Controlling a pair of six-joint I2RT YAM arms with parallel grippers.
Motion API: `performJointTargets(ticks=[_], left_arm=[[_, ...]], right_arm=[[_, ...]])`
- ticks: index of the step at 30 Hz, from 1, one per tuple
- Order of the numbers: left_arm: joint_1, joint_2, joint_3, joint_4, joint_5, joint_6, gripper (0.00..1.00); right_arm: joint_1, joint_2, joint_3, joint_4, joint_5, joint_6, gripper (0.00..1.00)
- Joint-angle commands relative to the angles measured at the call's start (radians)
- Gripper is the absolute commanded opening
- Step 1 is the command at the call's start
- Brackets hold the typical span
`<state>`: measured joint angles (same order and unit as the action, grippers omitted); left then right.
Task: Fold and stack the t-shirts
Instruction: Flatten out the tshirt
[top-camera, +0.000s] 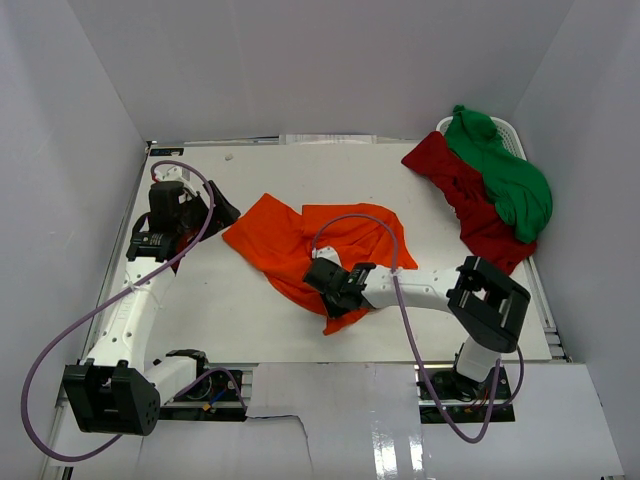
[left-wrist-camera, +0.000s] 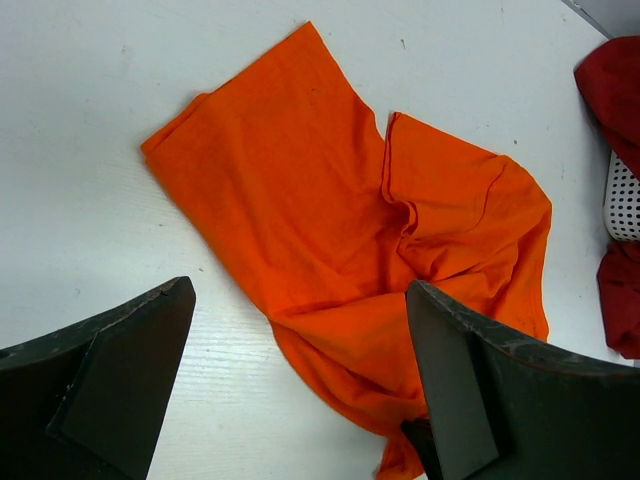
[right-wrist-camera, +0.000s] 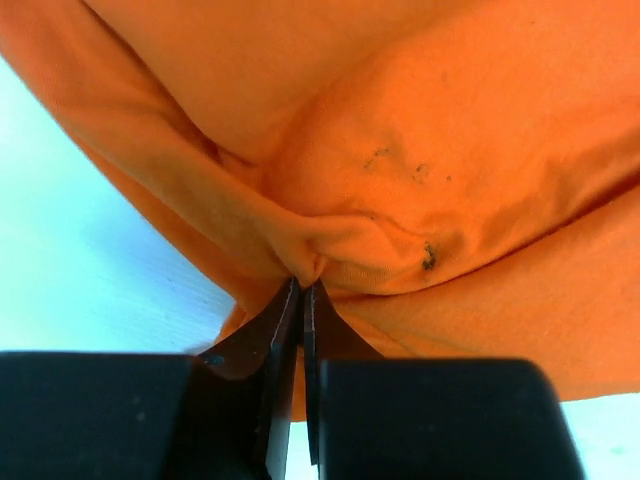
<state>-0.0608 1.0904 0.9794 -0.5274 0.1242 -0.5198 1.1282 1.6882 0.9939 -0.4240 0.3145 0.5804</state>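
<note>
Right gripper (right-wrist-camera: 303, 287) clenches the crumpled bright orange cotton t-shirt (top-camera: 285, 235), centre frame; nothing seems folded yet; dark red shirt (top-camera: 470, 205) and green shirt (top-camera: 510, 180) lie heaped upper right.

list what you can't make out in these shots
- Top view: part of the orange shirt, hidden under the right hand and its arm.
- Top view: much of the dark red shirt, beneath the green shirt; the left wrist view cuts it at the right edge.
- Basket: mostly covered by both shirts.
</note>
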Motion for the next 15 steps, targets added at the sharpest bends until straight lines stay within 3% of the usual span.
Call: performJointTargets(ticks=[1,6,11,12,13,15], left_arm=[[0.004,-0.011,0.039,-0.01,0.015,0.01,0.97],[0.004,-0.011,0.038,-0.01,0.015,0.014,0.97],[0.004,-0.011,0.038,-0.01,0.017,0.014,0.97],[0.004,-0.011,0.038,-0.01,0.018,0.014,0.97],[0.004,-0.011,0.039,-0.01,0.018,0.014,0.97],[0.004,-0.011,0.038,-0.01,0.018,0.014,0.97]], right_arm=[[0.004,0.027,0.054,-0.007,0.001,0.0,0.08],[-0.042,-0.102,0.204,-0.009,-0.024,-0.088,0.08],[-0.266,-0.101,0.302,0.028,-0.226,-0.18,0.11],[-0.333,-0.084,0.307,0.039,-0.259,-0.188,0.26],[-0.361,-0.043,0.31,0.054,-0.291,-0.2,0.52],[-0.389,-0.009,0.321,0.038,-0.258,-0.2,0.75]])
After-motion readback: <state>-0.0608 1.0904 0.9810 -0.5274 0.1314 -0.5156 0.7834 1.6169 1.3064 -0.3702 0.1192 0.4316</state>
